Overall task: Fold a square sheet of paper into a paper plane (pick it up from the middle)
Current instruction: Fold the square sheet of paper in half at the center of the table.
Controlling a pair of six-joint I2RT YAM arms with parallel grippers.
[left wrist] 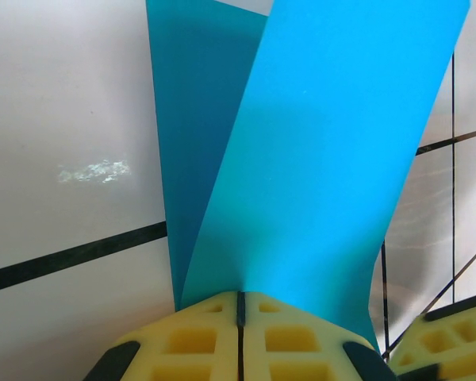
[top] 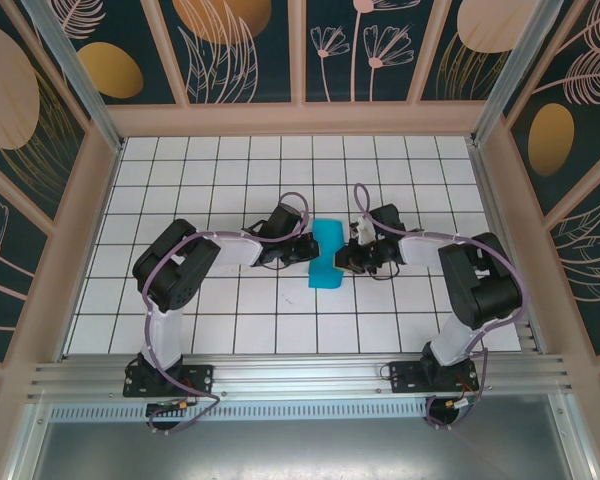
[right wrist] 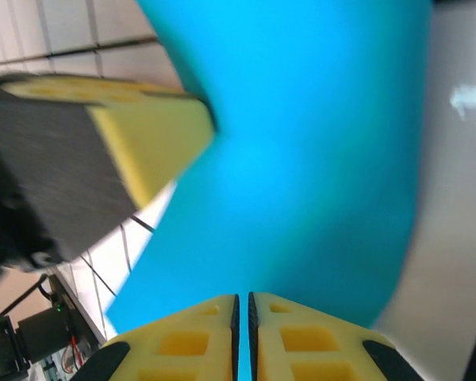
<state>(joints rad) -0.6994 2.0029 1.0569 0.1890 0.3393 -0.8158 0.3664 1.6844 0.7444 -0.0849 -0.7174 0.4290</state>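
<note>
Left wrist: paper (left wrist: 317,159) (bright cyan)

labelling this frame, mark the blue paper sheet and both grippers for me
square sheet of paper (top: 327,253), top external view, middle of the sheet
left gripper (left wrist: 239,298), left wrist view, where its fingertips meet on the paper
right gripper (right wrist: 243,300), right wrist view, between its fingertips, on the paper's edge

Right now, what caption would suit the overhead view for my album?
Left gripper and right gripper pinch the blue paper from opposite sides.
</note>
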